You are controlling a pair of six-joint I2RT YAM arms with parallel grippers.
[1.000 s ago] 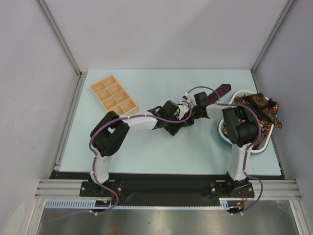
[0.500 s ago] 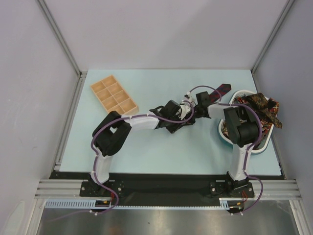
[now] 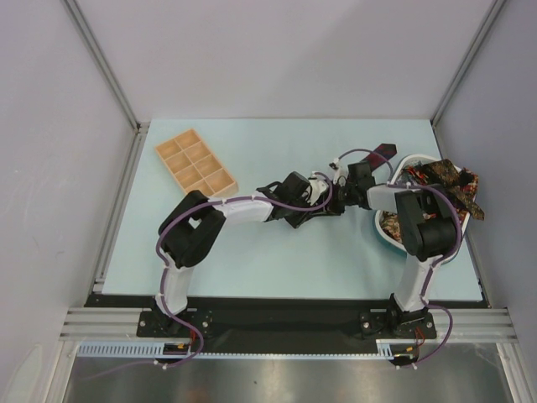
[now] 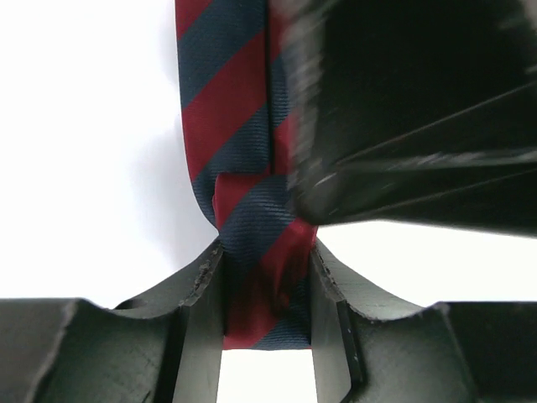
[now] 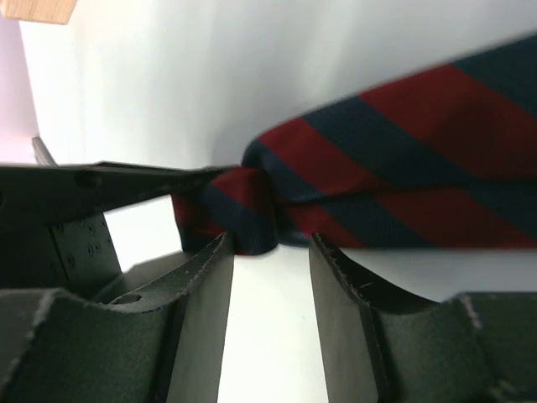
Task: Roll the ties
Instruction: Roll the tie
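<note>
Clamping the folded narrow end of the navy-and-red striped tie [image 4: 226, 109], the left pincer [image 4: 266, 281] has both fingers pressed on the cloth. Facing it, the right pincer [image 5: 270, 252] is open, its fingers apart and the tie's fold just off their tips. Both meet a little right of the worktop's [image 3: 252, 252] middle, and the tie runs from there towards 2 o'clock. Other ties [image 3: 449, 186] are heaped in a white basin [image 3: 419, 158] at 3 o'clock. A wooden tray [image 3: 195, 162] lies at 10 o'clock.
</note>
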